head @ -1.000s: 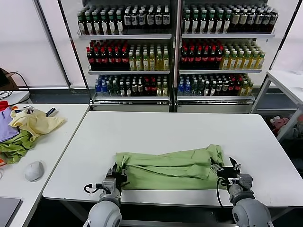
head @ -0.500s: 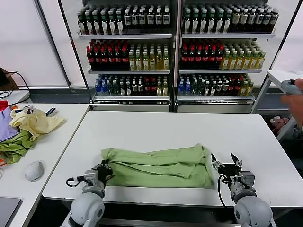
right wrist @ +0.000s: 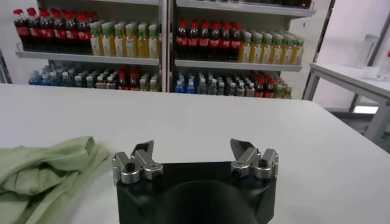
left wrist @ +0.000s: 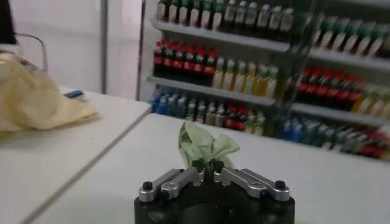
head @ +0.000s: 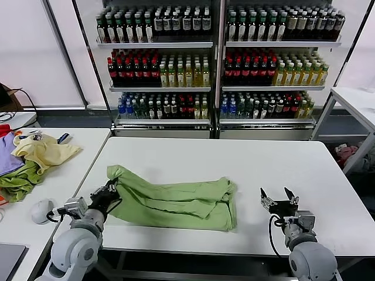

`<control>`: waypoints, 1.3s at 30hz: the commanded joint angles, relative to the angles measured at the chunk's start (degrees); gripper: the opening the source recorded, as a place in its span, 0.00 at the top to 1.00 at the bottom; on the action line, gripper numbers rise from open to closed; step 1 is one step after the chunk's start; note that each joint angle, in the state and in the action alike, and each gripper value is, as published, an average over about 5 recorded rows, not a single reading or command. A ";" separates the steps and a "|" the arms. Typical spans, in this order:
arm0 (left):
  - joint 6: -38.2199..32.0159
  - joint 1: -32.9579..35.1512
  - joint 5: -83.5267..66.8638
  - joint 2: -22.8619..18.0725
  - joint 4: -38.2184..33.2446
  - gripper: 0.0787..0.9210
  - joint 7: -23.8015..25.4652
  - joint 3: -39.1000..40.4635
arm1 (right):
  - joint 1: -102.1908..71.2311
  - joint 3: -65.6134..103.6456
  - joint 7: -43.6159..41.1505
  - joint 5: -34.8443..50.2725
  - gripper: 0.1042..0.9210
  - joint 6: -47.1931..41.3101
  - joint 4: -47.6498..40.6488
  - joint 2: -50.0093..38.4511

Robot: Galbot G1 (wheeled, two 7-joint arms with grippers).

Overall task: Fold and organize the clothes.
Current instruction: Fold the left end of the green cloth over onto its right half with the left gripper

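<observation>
The light green T-shirt [head: 176, 199] lies bunched in long folds across the left half of the white table [head: 234, 158], plain side up. My left gripper [head: 107, 190] is shut on the shirt's left end at the table's left edge; in the left wrist view a tuft of green cloth [left wrist: 204, 146] stands up from between the closed fingers of the left gripper [left wrist: 207, 165]. My right gripper [head: 278, 198] is open and empty, right of the shirt and apart from it. The right wrist view shows the right gripper [right wrist: 194, 149] spread wide, with the shirt [right wrist: 46, 170] off to one side.
A side table [head: 70, 175] on the left holds a pale yellow garment [head: 44, 151], darker green [head: 17, 182] and purple [head: 7, 157] garments and a grey mouse [head: 40, 211]. Shelves of bottles [head: 217, 64] stand behind. Another table [head: 357, 99] is at far right.
My left gripper has pulled the shirt leftward across the table. My right gripper stayed open and in place.
</observation>
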 commanded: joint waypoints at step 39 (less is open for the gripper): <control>-1.94 -14.44 -0.98 -20.51 13.88 0.61 5.36 33.27 | 1.49 -0.07 -0.45 -0.37 0.12 1.01 -2.81 0.38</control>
